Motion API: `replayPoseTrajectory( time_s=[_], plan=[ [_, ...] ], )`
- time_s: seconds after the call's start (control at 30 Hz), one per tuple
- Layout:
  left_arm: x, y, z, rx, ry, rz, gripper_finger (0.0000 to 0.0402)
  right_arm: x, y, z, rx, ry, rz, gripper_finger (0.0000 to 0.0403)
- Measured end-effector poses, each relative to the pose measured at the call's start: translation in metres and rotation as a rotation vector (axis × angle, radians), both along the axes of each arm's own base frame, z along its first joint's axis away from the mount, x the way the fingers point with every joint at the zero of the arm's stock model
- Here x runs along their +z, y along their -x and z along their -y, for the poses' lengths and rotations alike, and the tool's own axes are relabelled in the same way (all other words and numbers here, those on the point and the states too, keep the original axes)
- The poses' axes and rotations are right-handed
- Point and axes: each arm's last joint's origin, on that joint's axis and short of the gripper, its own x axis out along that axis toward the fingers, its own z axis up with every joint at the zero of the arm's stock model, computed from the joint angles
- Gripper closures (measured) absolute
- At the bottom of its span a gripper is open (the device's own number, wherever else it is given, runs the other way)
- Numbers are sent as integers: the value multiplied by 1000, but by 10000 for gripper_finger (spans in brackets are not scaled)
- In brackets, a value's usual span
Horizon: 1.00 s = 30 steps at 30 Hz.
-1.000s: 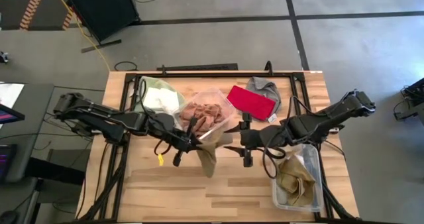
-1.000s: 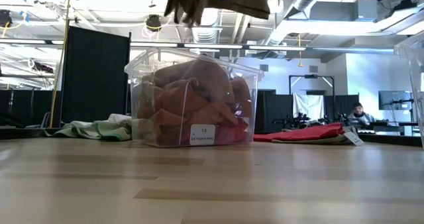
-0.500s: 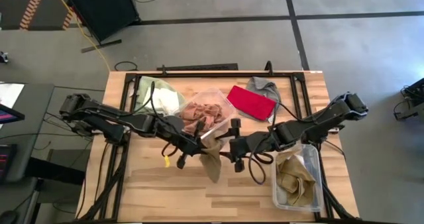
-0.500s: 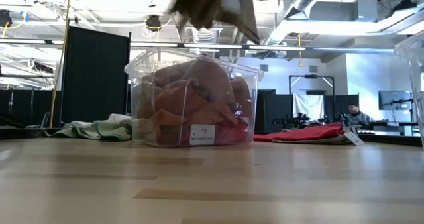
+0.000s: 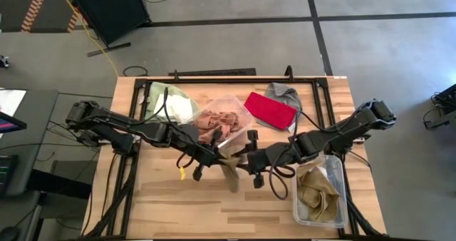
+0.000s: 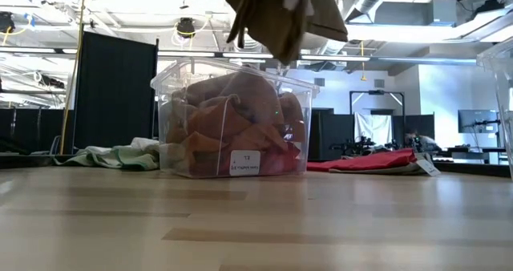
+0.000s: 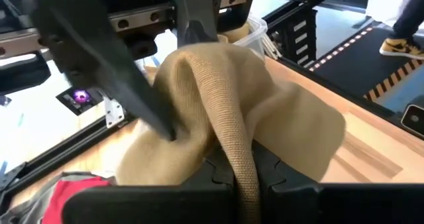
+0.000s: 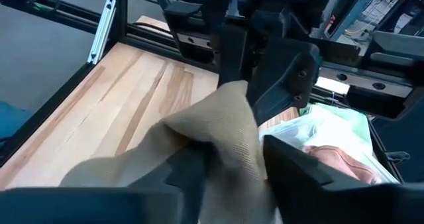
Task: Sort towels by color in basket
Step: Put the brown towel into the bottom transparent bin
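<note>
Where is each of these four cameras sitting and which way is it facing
High view: above the table, looking straight down; both arms, meeting at the tan-brown towel.
Low view: table-top height, looking level past the clear bin; no arm visible.
Left wrist view: on the left arm, looking past the left pincer, shut on the towel.
Right wrist view: on the right arm, looking past the right pincer, straddling the towel.
Shared: all four show the towel.

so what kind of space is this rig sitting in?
Likely an open robotics lab or workshop: exposed ceiling ducts, black partition screens, and further workstations with a monitor beyond the wooden table.
</note>
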Motion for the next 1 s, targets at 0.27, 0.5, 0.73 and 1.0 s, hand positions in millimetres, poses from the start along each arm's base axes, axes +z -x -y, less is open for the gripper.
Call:
replayPoseTrajectory(
  time_s=[0.27, 0.5, 0.73, 1.0],
  plan=[
    [0, 0, -2, 64, -18, 1, 371, 0, 2, -5, 19, 27, -3, 379],
    [-5, 1, -3, 91, -41, -44, 299, 4, 25, -20, 1, 41, -58, 380],
    [-10, 3, -4, 119, -43, -110, 209, 18, 82, -36, -43, -27, -140, 380],
    [-20, 8, -5, 149, -4, -239, 180, 30, 162, -41, -53, -213, -267, 380]
  ],
)
